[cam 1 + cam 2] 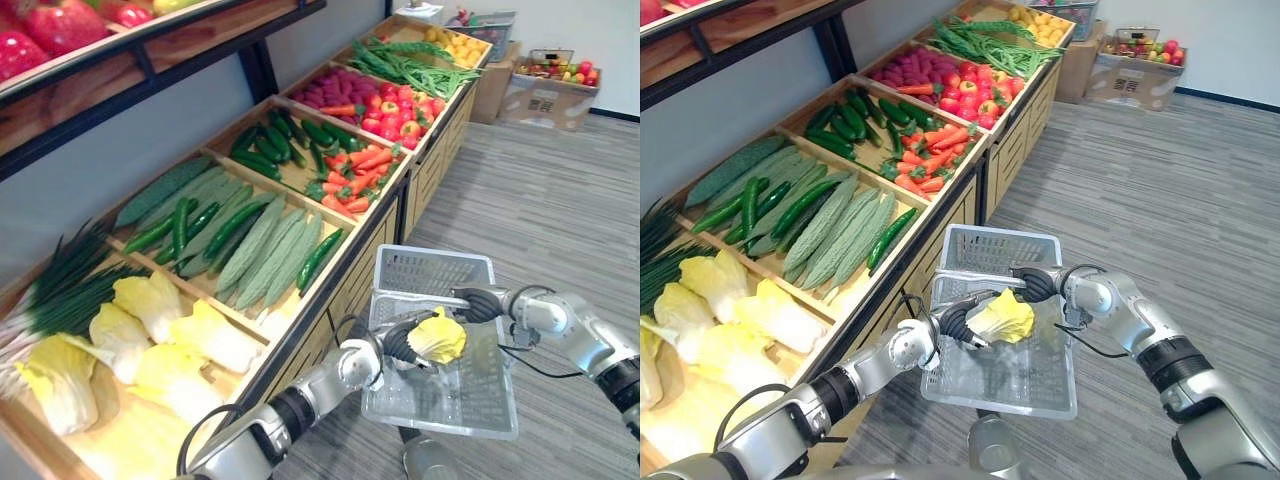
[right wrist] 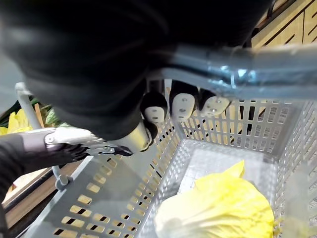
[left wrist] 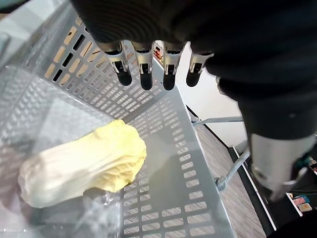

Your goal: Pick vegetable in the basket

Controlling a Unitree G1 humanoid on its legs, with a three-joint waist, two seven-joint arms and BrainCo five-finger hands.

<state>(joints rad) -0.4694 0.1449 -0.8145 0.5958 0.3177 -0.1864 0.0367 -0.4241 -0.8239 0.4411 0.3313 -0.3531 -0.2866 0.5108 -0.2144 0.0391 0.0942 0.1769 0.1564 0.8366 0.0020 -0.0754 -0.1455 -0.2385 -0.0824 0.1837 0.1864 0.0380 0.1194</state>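
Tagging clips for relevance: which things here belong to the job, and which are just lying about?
Job: cabbage in the basket, left hand open above it, right hand gripping the handle.
Lying about: shelf cabbages, cucumbers, carrots, spring onions, fruit box.

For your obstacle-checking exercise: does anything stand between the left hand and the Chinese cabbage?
Nothing visible does: the left hand, fingers straight, hovers over the Chinese cabbage, which lies in the grey plastic basket.

2 silver-grey arms (image 1: 325,385) end in dark ribbed covers (image 3: 148,20) and dark-tipped fingers (image 3: 145,74).
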